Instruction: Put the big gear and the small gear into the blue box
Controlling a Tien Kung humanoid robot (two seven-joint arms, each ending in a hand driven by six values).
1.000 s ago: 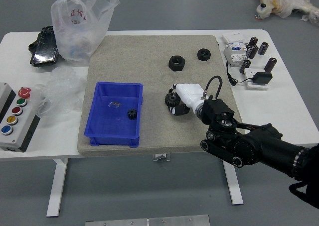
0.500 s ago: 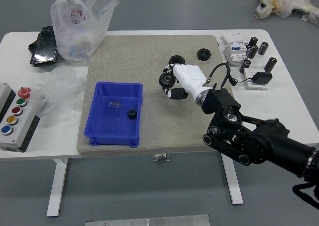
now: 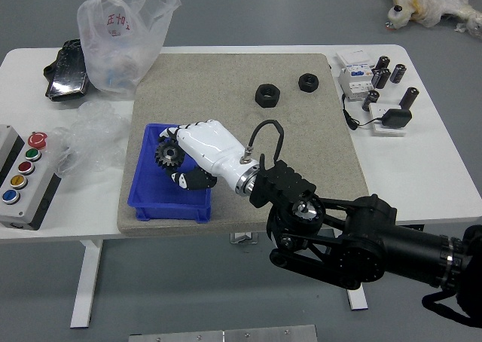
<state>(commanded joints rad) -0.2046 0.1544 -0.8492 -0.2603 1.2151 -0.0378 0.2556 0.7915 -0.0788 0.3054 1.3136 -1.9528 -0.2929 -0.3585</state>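
Observation:
My right hand (image 3: 181,155), white with black fingertips, grips the big gear (image 3: 169,154) and holds it over the blue box (image 3: 156,213). The dark, toothed gear shows at the fingertips, over the box's upper part. The hand hides much of the box's inside, and the small gear cannot be seen behind it. The left hand is not in view.
Two black nuts, a larger one (image 3: 266,96) and a smaller one (image 3: 308,83), lie on the grey mat (image 3: 203,78). A button panel (image 3: 28,180) and plastic bags stand left. Black cylinders and a white device (image 3: 356,81) are at right.
My right hand has lifted the big gear off the mat and carried it left over the blue box. The small gear, earlier visible in the box, is now hidden by the hand.

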